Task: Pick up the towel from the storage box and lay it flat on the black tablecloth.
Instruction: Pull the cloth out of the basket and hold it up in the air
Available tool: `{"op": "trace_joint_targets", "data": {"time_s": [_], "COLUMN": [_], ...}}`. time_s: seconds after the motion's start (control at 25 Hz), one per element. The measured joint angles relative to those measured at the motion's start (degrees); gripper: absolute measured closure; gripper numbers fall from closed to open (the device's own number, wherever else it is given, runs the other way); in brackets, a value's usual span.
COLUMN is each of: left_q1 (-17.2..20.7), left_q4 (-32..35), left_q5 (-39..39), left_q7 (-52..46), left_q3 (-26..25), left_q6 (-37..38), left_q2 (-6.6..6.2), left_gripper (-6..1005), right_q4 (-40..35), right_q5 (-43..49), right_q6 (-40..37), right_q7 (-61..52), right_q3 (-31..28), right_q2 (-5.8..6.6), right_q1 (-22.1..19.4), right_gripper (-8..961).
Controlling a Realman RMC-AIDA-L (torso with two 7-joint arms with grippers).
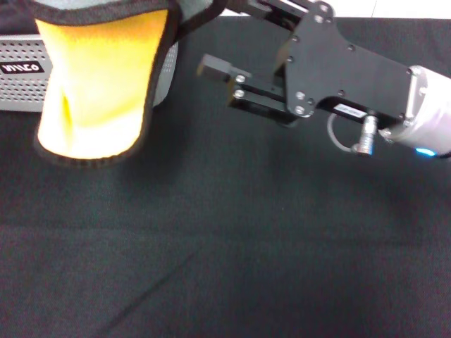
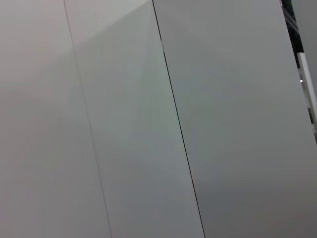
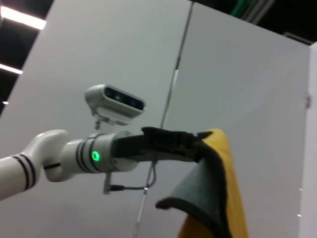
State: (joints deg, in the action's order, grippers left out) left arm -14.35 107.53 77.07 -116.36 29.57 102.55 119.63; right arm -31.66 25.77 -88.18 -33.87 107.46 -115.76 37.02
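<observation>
The towel [image 1: 99,84] hangs in the air at the upper left, yellow face towards me, dark stitched edge around it, in front of the storage box [image 1: 15,91]. In the right wrist view the towel [image 3: 218,198] droops from my left gripper [image 3: 190,146], which is shut on its top edge; that gripper is above the head view. My right gripper [image 1: 211,39] reaches in from the right with its jaws spread, just right of the towel's upper corner and not touching it. The black tablecloth [image 1: 225,246] covers the table below.
The storage box stands at the table's far left, its black label [image 1: 21,68] facing me. Grey wall panels [image 2: 148,124] fill the left wrist view. Faint creases cross the tablecloth near the front.
</observation>
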Motion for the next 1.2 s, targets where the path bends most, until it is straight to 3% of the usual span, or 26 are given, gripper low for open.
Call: {"op": "trace_joint_targets", "data": {"time_s": [0.48, 0.6, 1.04, 1.2], "left_q1": [-0.76, -0.78, -1.20, -1.29], "left_q4": [-5.29, -5.83, -6.02, -6.07], "left_q5": [2.12, 2.28, 3.62, 3.67], "left_q7": [2.79, 3.20, 3.58, 3.93], "left_q3": [2.24, 2.25, 2.24, 2.72], "left_q6": [-0.12, -0.22, -0.22, -0.16], "left_q2": [0.07, 0.08, 0.06, 0.06], "left_gripper": [987, 987, 986, 987], "right_q4": [-0.94, -0.96, -1.12, -1.13], "right_q5": [-0.27, -0.40, -0.52, -0.53], "right_q6": [0.53, 0.33, 0.11, 0.26], "right_q7": [0.01, 0.11, 1.48, 1.70], "right_q3": [-0.38, -0.71, -2.07, -2.09], "right_q2": [-0.38, -0.37, -0.40, -0.42], "right_q1": [1.98, 1.70, 1.34, 1.55], "right_gripper": [408, 643, 705, 836]}}
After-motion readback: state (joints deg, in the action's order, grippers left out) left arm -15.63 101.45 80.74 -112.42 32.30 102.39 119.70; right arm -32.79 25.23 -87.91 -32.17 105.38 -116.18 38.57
